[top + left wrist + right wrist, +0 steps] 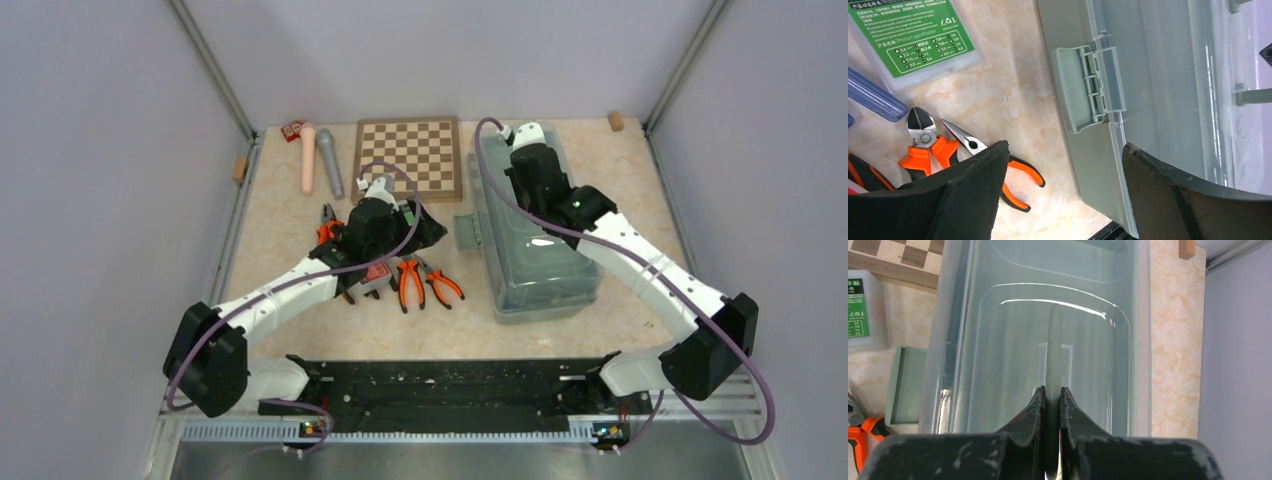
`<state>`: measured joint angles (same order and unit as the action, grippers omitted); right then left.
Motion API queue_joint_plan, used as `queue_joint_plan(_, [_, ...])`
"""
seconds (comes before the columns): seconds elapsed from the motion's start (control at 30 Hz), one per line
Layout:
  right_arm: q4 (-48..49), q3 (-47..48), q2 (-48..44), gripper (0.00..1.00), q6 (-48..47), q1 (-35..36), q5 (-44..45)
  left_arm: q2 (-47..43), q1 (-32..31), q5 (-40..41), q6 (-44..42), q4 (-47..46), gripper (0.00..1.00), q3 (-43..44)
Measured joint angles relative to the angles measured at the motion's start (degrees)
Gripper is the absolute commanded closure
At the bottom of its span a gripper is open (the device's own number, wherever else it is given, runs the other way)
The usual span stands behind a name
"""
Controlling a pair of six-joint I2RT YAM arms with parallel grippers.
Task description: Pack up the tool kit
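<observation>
The sage-green toolbox (pixel 545 265) lies at centre right with its translucent lid (pixel 998 340) down. My right gripper (pixel 1051 392) is above it (pixel 535 180), shut on the pale top handle (pixel 1054 350). My left gripper (pixel 1065 150) is open and empty, hovering (pixel 425 235) just left of the toolbox, near its side latch (pixel 1088 87). Below it lie orange-handled pliers (pixel 923 145) and needle-nose pliers (pixel 1018 175), a green-labelled box (pixel 913 40) and a blue screwdriver handle (pixel 873 97). A red-labelled box (pixel 378 272) shows partly under the left arm.
The brown chessboard (pixel 408 155) lies at the back centre. The pink cylinder (pixel 307 158) and the grey cylinder (pixel 330 165) lie to its left. A small wooden block (pixel 615 121) sits at the back right. The cell walls stand close on both sides.
</observation>
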<state>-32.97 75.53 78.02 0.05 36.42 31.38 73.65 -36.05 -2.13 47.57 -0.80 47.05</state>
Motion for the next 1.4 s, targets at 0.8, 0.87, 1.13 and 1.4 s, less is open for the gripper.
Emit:
queue_joint_plan(0.8, [-3.7,2.5,-4.5,1.00,17.9,-24.7,-36.2,9.4,-0.4,0.3,-4.3,6.2,0.11,13.4])
queue_joint_plan(0.87, [-3.0,2.0,-5.1,1.00,19.3,-27.1,-39.3,11.0,-0.4,0.5,-4.9,7.0,0.11,15.9])
queue_joint_plan(1.13, [2.0,-1.9,-5.7,1.00,26.6,-38.2,-55.0,17.2,0.0,0.6,-6.3,8.0,0.11,22.5])
queue_joint_plan(1.4, [11.5,-7.7,-5.5,1.00,34.8,-48.8,-69.6,20.5,0.1,0.0,-6.9,9.0,0.11,24.1])
